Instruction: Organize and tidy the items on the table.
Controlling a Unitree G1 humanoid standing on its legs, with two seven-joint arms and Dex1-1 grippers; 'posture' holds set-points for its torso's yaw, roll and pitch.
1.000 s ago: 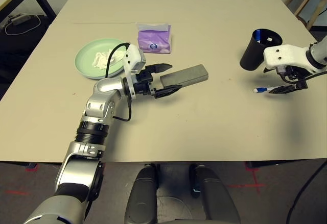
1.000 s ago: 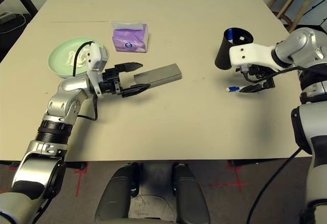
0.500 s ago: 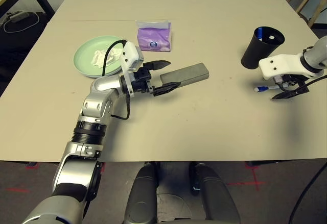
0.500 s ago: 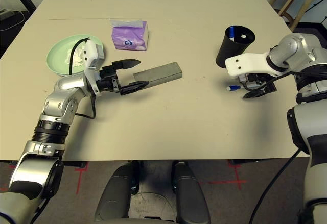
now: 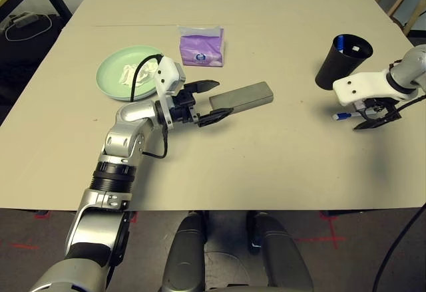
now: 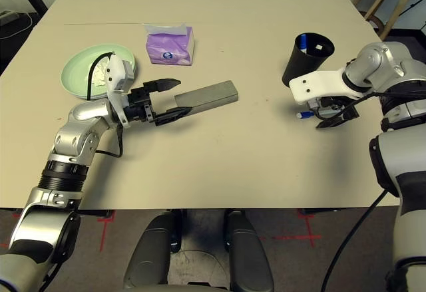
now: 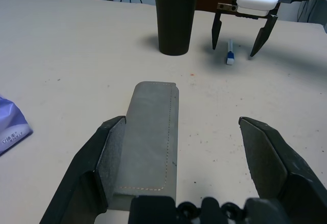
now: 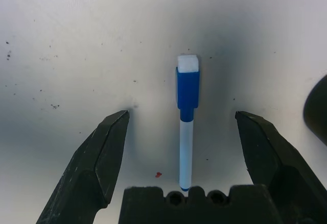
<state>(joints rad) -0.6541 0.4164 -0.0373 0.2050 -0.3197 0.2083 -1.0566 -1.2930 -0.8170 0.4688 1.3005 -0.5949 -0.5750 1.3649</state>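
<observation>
Items on your large light beige table (image 5: 279,165), as they lie:

- Grey-green oblong glasses case (image 5: 241,98): mid-table, flat. Your left gripper (image 5: 212,100) points along it with fingers spread wide; in the left wrist view one finger (image 7: 104,157) lies right beside the case's near end, the other stands well off it. Not clamped.
- Small white pen with blue cap (image 8: 186,113): on the bare top just beside the black cup (image 5: 337,61). Your right gripper (image 8: 184,152) points steeply down over it, fingers wide apart, the pen between them and touching neither.
- Black cup: upright, something blue inside at its rim.
- Purple tissue pack (image 5: 200,46): beyond the case.
- Light green round plate (image 5: 113,82): near your left forearm, holding crumpled white tissue (image 5: 130,73).
</observation>
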